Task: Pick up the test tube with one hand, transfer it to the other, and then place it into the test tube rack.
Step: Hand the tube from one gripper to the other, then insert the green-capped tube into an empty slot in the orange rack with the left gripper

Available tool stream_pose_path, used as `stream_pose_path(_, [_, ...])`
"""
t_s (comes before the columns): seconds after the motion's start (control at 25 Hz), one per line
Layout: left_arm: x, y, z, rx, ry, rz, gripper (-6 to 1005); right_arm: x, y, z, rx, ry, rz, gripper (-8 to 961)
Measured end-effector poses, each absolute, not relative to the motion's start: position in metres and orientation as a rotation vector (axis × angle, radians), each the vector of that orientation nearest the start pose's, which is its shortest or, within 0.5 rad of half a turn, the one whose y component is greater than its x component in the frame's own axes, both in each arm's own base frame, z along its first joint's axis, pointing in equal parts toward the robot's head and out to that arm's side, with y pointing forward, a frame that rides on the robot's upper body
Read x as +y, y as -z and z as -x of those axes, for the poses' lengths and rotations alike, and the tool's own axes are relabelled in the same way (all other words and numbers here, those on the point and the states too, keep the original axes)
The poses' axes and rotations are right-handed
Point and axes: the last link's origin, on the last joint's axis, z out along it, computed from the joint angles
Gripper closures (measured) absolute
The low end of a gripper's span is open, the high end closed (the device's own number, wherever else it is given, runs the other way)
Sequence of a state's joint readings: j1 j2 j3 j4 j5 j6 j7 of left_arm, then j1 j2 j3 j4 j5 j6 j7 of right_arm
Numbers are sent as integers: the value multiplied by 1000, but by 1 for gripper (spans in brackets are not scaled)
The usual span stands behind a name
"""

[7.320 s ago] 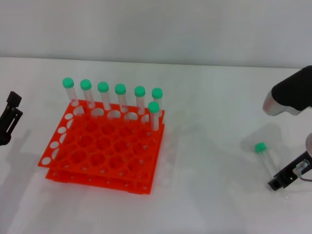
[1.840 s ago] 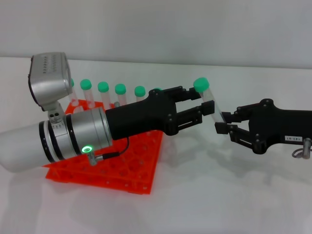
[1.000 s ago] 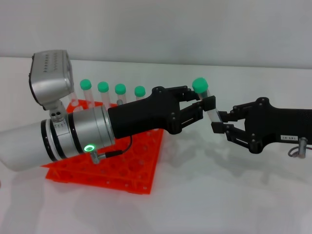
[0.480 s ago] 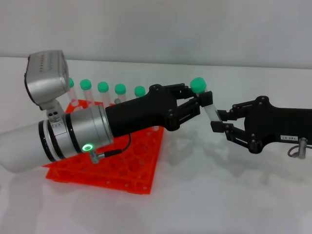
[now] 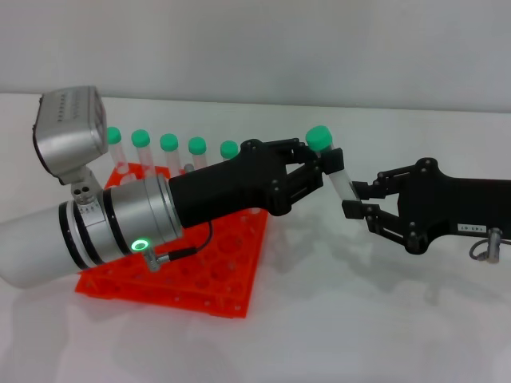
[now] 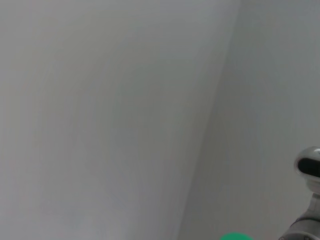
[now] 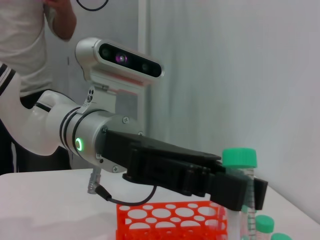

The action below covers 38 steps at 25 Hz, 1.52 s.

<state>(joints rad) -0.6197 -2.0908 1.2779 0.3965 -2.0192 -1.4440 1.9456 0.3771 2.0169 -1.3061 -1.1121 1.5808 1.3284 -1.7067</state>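
Note:
The test tube (image 5: 338, 177), clear with a green cap (image 5: 319, 137), hangs tilted in the air to the right of the orange-red rack (image 5: 200, 281). My left gripper (image 5: 328, 164), on the thick silver forearm, is shut on the tube just under the cap. My slim black right gripper (image 5: 352, 199) holds the tube's lower end between its fingers. In the right wrist view the capped tube (image 7: 239, 158) stands behind the left gripper's black fingers (image 7: 235, 189), above the rack (image 7: 165, 218). A sliver of green cap (image 6: 235, 236) shows in the left wrist view.
Several green-capped tubes (image 5: 169, 144) stand along the rack's back row, partly hidden by my left forearm (image 5: 88, 231). A person (image 7: 30, 45) stands behind the table in the right wrist view. White tabletop lies in front and to the right.
The left gripper's fingers have shut on the tube below its cap. The left gripper has moved across to the tube, and the right gripper has lifted the tube off the table.

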Motion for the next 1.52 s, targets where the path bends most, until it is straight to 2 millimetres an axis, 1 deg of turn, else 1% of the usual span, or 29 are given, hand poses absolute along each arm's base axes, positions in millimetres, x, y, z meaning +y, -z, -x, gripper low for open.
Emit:
stream_pose_path(0.4, [342, 49, 176, -533, 1295, 2608, 774, 335, -10, -179, 93, -690, 2768, 717])
stream_pose_path(0.6, [342, 49, 176, -526, 1297, 2613, 769, 338, -12, -184, 149, -714, 2739, 716])
stream_pose_path(0.8, [341, 49, 173, -514, 1302, 2629, 764, 343, -16, -190, 192, -714, 2703, 494])
stream_pose_path(0.88, [340, 48, 172, -503, 1312, 2632, 762, 347, -21, -197, 225, -708, 2665, 262])
stream_pose_path(0.92, [339, 46, 172, -494, 1319, 2635, 761, 347, -21, -197, 225, -708, 2665, 231])
stream_pose_path(1.04, [338, 40, 175, -460, 1312, 2634, 758, 348, -27, -206, 265, -706, 2630, 139])
stream_pose_path(1.12, [334, 33, 181, -431, 1289, 2620, 756, 348, -31, -212, 284, -704, 2608, 77])
stream_pose_path(1.28, [323, 8, 196, -392, 1244, 2551, 752, 346, -39, -223, 324, -711, 2565, 77])
stream_pose_path(1.36, [317, -2, 202, -391, 1220, 2519, 750, 344, -43, -229, 343, -715, 2546, 77])
stream_pose_path(1.52, [303, -15, 217, -434, 1148, 2453, 746, 341, -44, -234, 366, -713, 2539, 77])
